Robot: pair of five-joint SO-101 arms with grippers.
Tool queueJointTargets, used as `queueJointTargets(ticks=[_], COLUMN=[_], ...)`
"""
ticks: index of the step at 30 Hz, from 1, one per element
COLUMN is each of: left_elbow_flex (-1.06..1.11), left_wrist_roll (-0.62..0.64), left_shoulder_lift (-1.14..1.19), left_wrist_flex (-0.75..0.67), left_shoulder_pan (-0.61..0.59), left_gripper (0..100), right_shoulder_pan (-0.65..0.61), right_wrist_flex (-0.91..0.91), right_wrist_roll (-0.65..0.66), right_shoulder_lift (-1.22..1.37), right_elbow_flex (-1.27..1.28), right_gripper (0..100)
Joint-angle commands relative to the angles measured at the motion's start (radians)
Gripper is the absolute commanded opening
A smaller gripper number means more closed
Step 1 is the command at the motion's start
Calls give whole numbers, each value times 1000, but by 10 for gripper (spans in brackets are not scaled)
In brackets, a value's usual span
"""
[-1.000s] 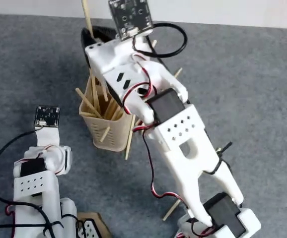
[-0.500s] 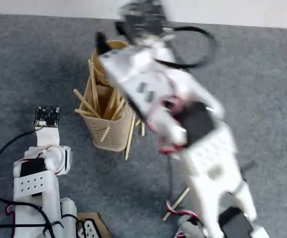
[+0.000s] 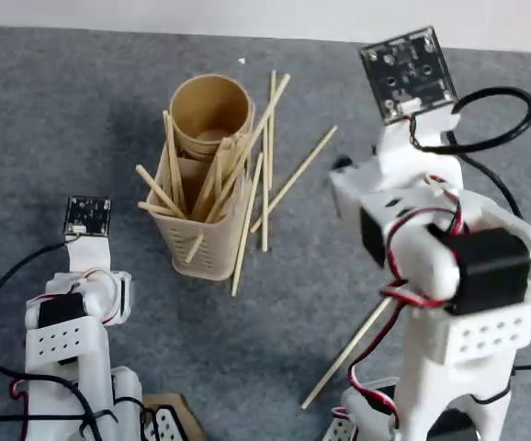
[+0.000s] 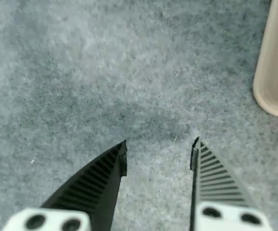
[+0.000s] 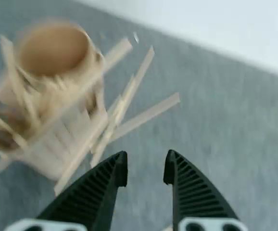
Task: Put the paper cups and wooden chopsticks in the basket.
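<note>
My right arm (image 3: pixel 431 239) has swung back from over the basket (image 3: pixel 206 257) to the counter's (image 3: pixel 82 110) right side. Its tool (image 5: pixel 145 159) is spread and empty. The paper cup (image 3: pixel 212 108) now stands uncovered in the basket's far end, left of centre near the far edge, so I judge the cup done. Many chopsticks (image 3: pixel 169 170) stand in the basket. Several (image 3: pixel 293 179) lie or lean just beside its right side, and one (image 3: pixel 344 354) lies near the near edge; those remain. My left tool (image 4: pixel 159 147) hangs spread over bare counter beside the basket. The counter is grey and felt-like, with a pale wall (image 3: pixel 247 14) behind its far edge.
</note>
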Motion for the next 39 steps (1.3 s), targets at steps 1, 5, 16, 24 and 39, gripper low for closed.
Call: queueJointTargets(ticks=[1,5,16,24,39], left_elbow_flex=[-5,-5,-5,-5,-5], left_wrist_roll=[-9,-9,-9,-9,-9], left_shoulder_lift=[2,2,1,1,-1], left_wrist_flex=[-14,-14,-14,-11,-11], left_shoulder_pan=[15,15,13,13,13], left_gripper=[235,235,235,235,235], right_shoulder_pan=[30,27,110,140,286], right_wrist_flex=[30,1,-257,-369,-636], right_wrist_roll=[78,138,338,331,230], right_shoulder_lift=[-94,-225,-274,-62,286], right_elbow_flex=[249,588,1257,1334,1342], right_gripper=[142,142,142,142,145])
